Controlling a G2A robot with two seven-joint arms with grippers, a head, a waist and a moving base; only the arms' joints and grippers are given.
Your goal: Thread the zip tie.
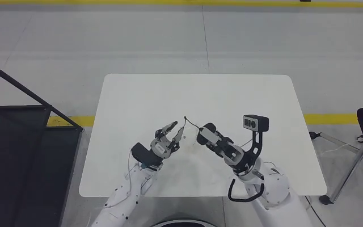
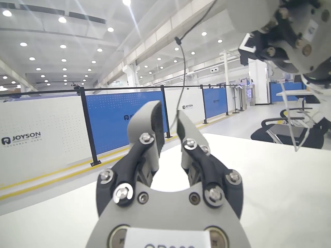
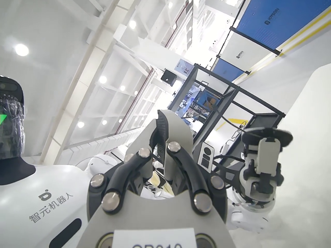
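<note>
The left claw (image 1: pixel 178 126) stands open above the smooth white, round-cornered table (image 1: pixel 142 96). The tail of a thin black zip tie (image 2: pixel 184 65) lies between its parted grey fingers, close to one dark pad. At its 3 o'clock, the right claw (image 1: pixel 200 135) pinches the wiry strap's other end, which arcs toward 11 o'clock.

**Right gripper closed, left gripper beyond it**

The right gripper (image 3: pixel 160 121) stood close to the camera. Its two pale fingers (image 3: pixel 178 135) met at the tips, with the ribbed dark pads facing each other. Farther off, the left gripper (image 3: pixel 269 138) showed against the white table (image 3: pixel 310 109). Behind them were a black metal frame (image 3: pixel 232 88), blue wall panels (image 3: pixel 274 19) and bright ceiling lights (image 3: pixel 21 49).
</note>
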